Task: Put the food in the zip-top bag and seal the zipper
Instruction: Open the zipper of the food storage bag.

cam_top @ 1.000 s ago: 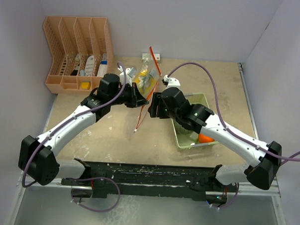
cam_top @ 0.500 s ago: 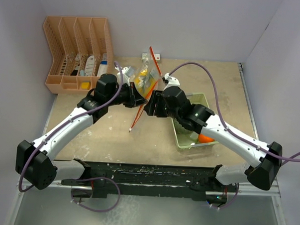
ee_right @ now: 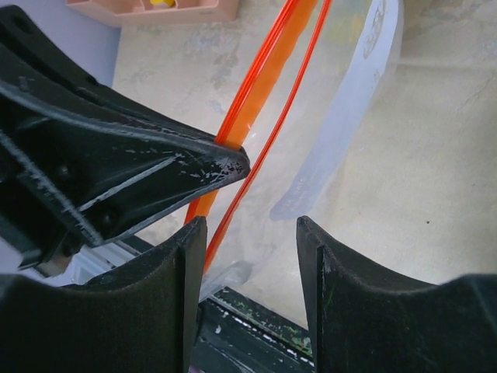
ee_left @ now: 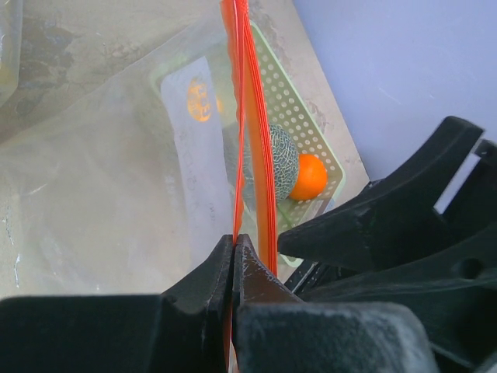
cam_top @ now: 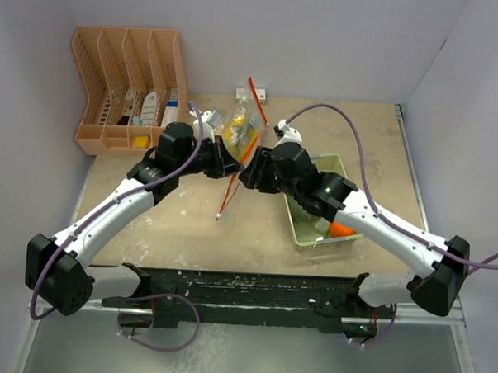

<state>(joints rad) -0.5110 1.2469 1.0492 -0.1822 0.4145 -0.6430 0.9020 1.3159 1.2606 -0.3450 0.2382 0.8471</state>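
Note:
The clear zip-top bag (cam_top: 243, 128) hangs lifted between my two grippers, with yellow food showing in another bag behind it. My left gripper (cam_top: 236, 163) is shut on the red-orange zipper (cam_top: 226, 198); in the left wrist view the jaws (ee_left: 234, 239) pinch the strip (ee_left: 242, 116). My right gripper (cam_top: 248, 172) is open right beside it. In the right wrist view (ee_right: 250, 225) a thin strand of the zipper (ee_right: 264, 85) runs between its open fingers, close to the left one. The grey-green melon (ee_left: 272, 163) and the small orange fruit (ee_left: 309, 177) lie in the green basket.
The pale green basket (cam_top: 306, 237) sits on the table under my right arm, the orange fruit (cam_top: 340, 229) in it. The peach organiser (cam_top: 129, 90) stands at the back left. A small white object (cam_top: 251, 94) lies by the back wall.
My two grippers have drawn closer together at the bag's mouth. The hanging lower end of the zipper strip has swung slightly to the left.

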